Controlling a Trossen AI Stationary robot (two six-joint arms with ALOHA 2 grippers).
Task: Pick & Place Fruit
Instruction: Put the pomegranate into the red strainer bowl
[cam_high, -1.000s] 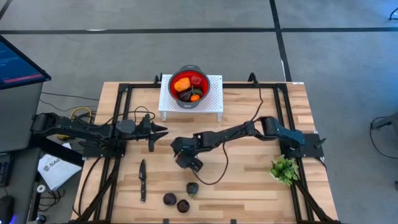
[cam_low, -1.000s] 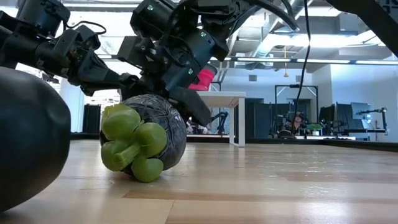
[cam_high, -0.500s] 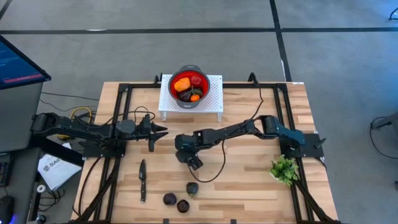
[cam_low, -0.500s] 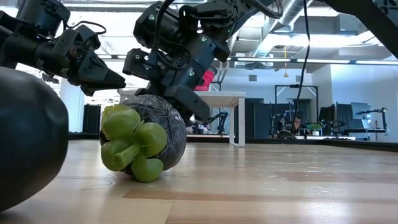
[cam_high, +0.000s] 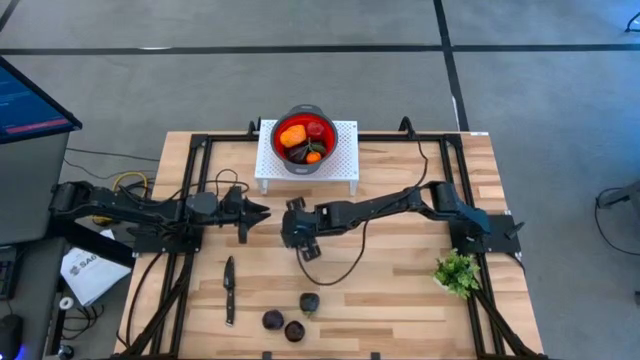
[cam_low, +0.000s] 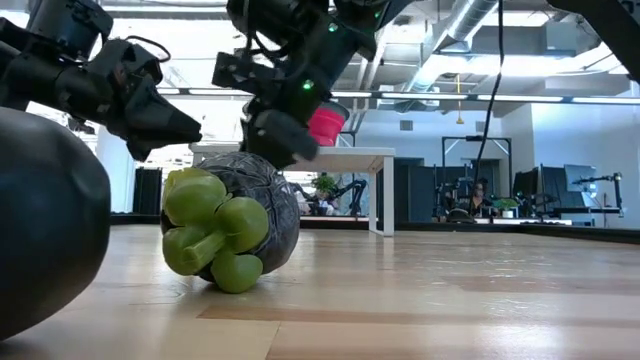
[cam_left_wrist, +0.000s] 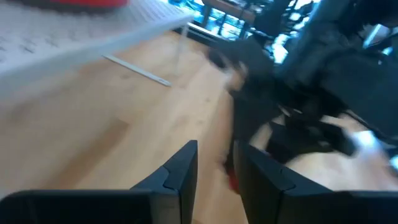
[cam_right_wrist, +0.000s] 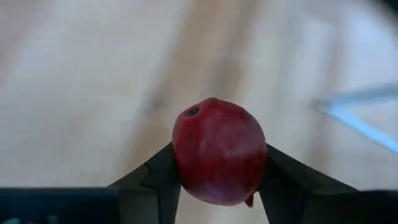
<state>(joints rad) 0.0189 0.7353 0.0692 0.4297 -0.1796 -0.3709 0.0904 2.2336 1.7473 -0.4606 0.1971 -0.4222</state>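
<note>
Clamped between the right gripper's two dark fingers was a small red fruit, round and glossy, a dark dimple near its top, the jaws pressing it from either side. Seen from above, that gripper sat at the middle of the frame, over bare wood. The red bowl, already holding orange, red and dark pieces, stood on its white perforated stand straight toward the top of the frame from it, close by. But I'd say the carry ran left in the picture, a short way, to hand the fruit to the left gripper.

The left gripper waited just to the left of centre, near the right one, its fingers a narrow gap apart and empty.

Three dark purple fruits lay at the bottom centre, a slim black knife to their left.
</note>
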